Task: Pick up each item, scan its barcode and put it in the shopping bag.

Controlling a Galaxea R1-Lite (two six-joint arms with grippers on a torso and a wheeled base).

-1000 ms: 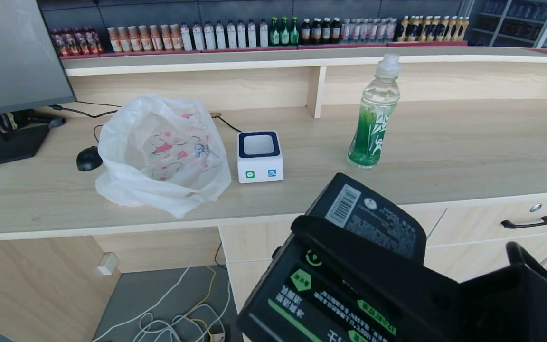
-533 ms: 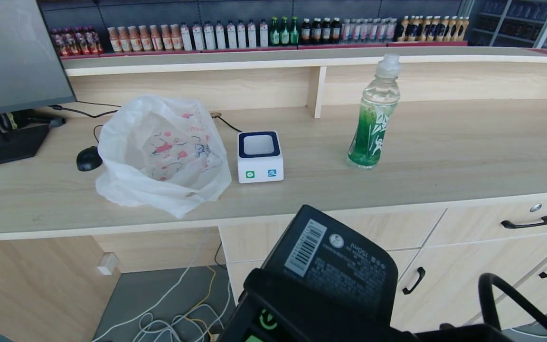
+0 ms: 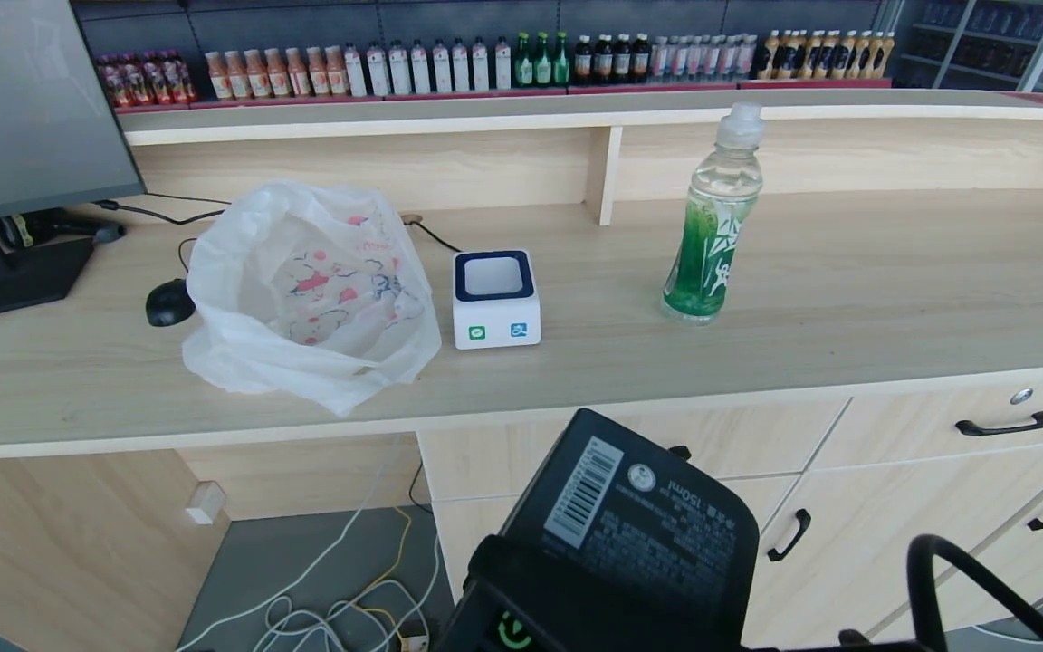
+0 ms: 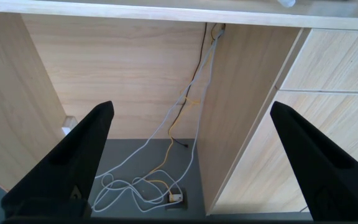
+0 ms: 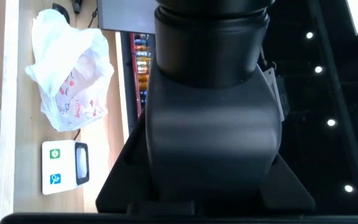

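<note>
- Right gripper (image 3: 576, 593) clamps the black carton (image 3: 644, 516), barcode showing, held out before the counter's (image 3: 802, 353) front edge.
- Left gripper's (image 4: 191, 112) fingers (image 4: 73, 168) spread wide, empty.

From the head we look forward and down onto the table (image 3: 847, 299), near enough to take in its front edge, the drawers (image 3: 938, 435) beneath and the bottle shelf (image 3: 485, 68) behind. The black package (image 3: 639, 516) hangs close under this lens. Our left wrist camera sits low, just above the level of the tabletop, facing the recess under it past the left end effector (image 4: 191, 109), whose spread fingers (image 4: 73, 162) frame the picture. Both views share the floor cables (image 3: 322, 589). Our right wrist camera looks along the table, turned sideways, close behind the black package. With the head view it shares the shopping bag (image 3: 304, 290) and the scanner (image 3: 495, 299).
</note>
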